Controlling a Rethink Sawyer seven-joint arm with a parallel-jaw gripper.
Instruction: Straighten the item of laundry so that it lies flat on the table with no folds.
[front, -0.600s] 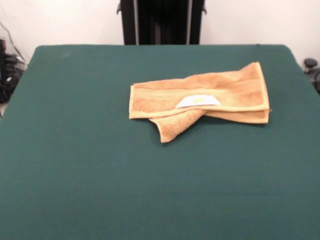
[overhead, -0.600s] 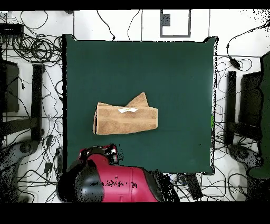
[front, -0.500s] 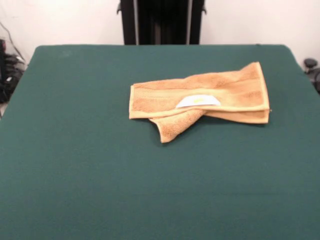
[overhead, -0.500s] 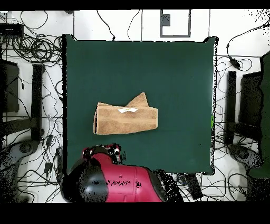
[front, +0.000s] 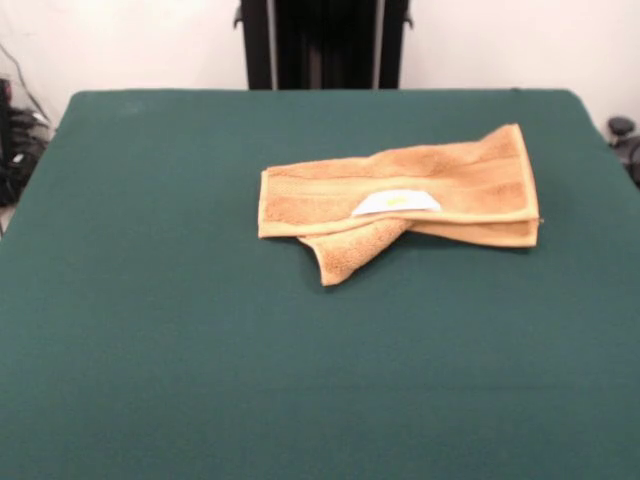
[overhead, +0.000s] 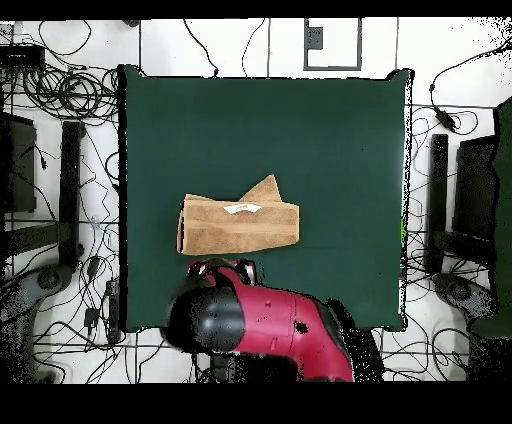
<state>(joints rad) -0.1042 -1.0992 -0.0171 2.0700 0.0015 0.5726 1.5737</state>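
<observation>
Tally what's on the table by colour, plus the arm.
Orange-tan: 1, the folded towel
White: 1, the label on the towel
Dark green: 1, the table top
Red and black: 1, the robot arm, at the table's edge in the overhead view
Total: 4

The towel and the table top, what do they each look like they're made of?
The towel looks like orange-tan terry cloth: a fuzzy looped pile, flat woven bands near the edges, and a small white label, probably fabric. The table top looks covered in dark green felt-like cloth, matte and even, without shine; what lies beneath cannot be told.
</observation>
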